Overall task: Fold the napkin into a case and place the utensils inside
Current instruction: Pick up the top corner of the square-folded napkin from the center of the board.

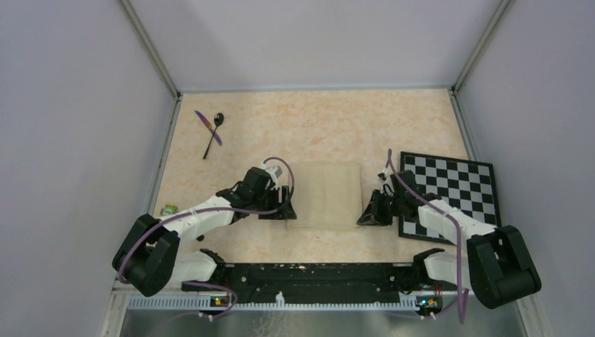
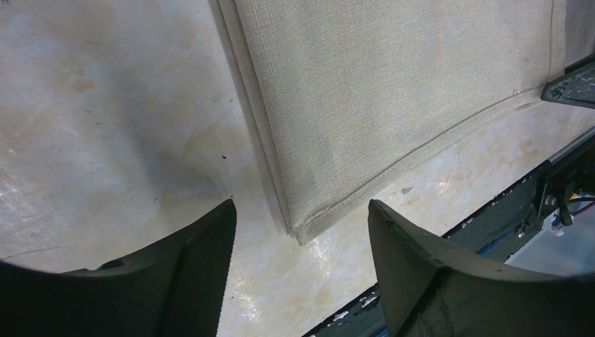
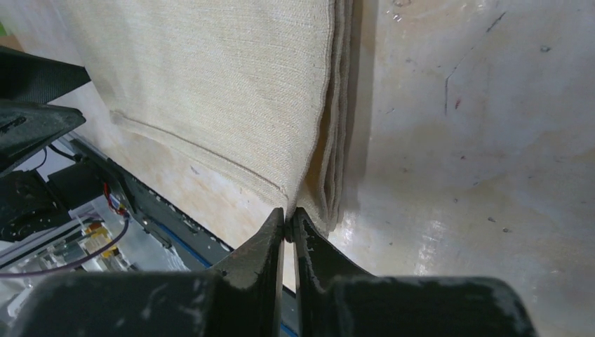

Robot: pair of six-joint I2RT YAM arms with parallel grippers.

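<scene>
The beige napkin [image 1: 325,193] lies folded in several layers at the table's middle, between my two grippers. My left gripper [image 1: 286,210] stands open at its near left corner [image 2: 303,228], which lies on the table between the fingers with nothing touching it. My right gripper [image 3: 289,214] is shut on the top layer's near right corner; the lower layers [image 3: 335,189] stay flat beside it. The utensils lie crossed at the far left: a black spoon [image 1: 212,135] and a thin purple knife [image 1: 208,127]. No case shape shows.
A black-and-white checkerboard [image 1: 449,196] lies at the right, under my right arm [image 1: 449,221]. A small green scrap [image 1: 169,209] sits by the left wall. The black base rail [image 1: 309,275] runs along the near edge, just in front of the napkin.
</scene>
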